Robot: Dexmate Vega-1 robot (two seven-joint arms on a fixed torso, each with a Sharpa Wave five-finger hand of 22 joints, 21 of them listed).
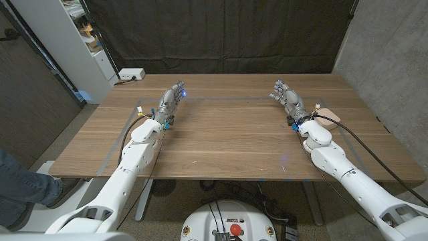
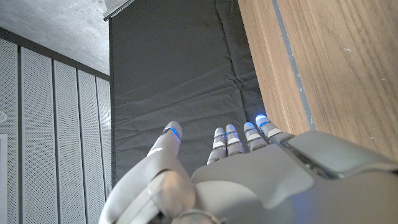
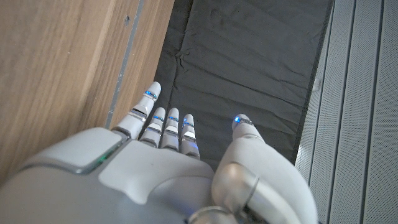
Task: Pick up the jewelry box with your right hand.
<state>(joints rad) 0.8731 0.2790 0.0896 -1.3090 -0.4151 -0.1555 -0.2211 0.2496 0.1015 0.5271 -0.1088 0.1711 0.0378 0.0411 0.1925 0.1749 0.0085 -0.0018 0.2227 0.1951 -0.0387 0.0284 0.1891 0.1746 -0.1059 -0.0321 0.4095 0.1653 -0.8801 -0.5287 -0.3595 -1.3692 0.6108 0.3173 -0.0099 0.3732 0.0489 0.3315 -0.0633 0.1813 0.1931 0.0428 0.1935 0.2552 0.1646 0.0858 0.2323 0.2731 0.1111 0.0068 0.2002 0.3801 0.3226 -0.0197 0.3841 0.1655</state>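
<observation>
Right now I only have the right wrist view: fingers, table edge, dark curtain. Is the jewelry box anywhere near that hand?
Observer: Yes. In the head view the box lies on the table beside the right wrist, on its outer side, nearer the robot than the right hand.
Operator: And the other hand?
Observer: The left hand is across the table, holding nothing, far from the box.
</observation>
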